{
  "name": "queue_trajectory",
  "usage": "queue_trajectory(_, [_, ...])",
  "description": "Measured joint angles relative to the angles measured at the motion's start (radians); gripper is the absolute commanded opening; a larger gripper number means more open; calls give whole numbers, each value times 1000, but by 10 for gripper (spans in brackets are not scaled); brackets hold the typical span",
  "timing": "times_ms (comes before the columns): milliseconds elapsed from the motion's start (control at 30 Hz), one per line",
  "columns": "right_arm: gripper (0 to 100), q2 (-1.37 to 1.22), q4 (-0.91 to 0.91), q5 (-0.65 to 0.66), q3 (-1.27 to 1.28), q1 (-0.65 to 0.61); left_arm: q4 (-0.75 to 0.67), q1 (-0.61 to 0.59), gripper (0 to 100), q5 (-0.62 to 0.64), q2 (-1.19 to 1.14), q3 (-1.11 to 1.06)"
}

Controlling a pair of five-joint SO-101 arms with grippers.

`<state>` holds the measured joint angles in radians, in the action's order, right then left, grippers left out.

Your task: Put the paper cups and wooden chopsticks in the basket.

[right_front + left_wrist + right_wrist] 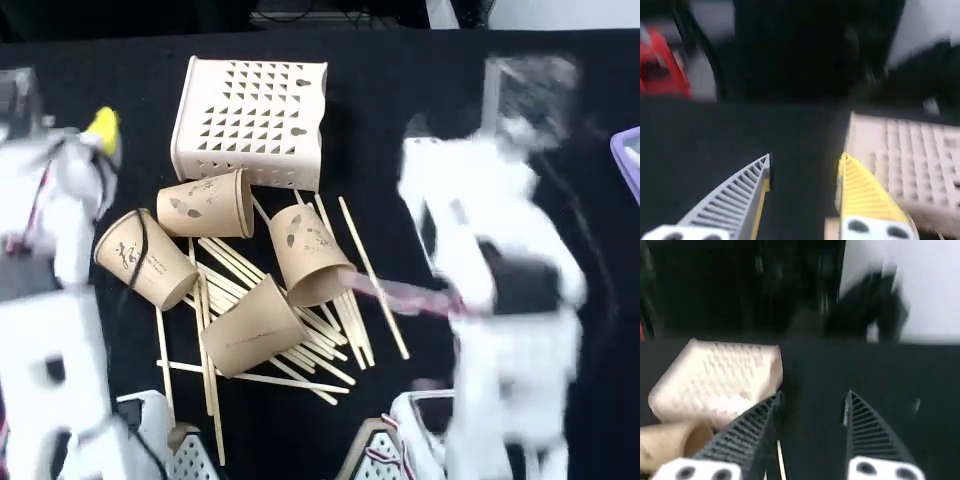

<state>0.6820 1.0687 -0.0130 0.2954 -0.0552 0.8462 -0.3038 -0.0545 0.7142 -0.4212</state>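
Note:
The beige perforated basket [250, 120] lies tipped over at the back of the black table. In front of it, several brown paper cups lie on their sides, one [205, 203] nearest the basket and another [255, 325] nearest me. Under and around them are scattered several wooden chopsticks [345, 315]. My left gripper [805, 165] is open and empty, hovering left of the basket [910, 165]; its yellow finger [103, 130] shows at the far left. My right gripper [812, 402] is open and empty above the table, right of the basket [715, 380], with a cup [665, 445] and a chopstick [781, 460] close by.
The right arm [500, 270] stands blurred at the right of the pile. A purple tray edge [628, 160] sits at the far right. A red object [660, 70] lies beyond the table. Arm bases [400, 445] occupy the front edge.

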Motion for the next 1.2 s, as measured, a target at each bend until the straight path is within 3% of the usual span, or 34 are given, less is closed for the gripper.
queue_trajectory(167, [194, -302, -242, 0, 144, 6, 94, 41, 225, 132, -344, 222])
queue_trajectory(400, [194, -635, -497, -86, 235, 12, 109, 103, 225, 160, -701, 505])
queue_trajectory(767, [194, -798, -520, -106, 235, 12, 58, 118, 225, 164, -1168, 790])
queue_trajectory(1200, [194, -802, -520, -106, 235, 9, 46, 57, 224, 166, -1260, 875])
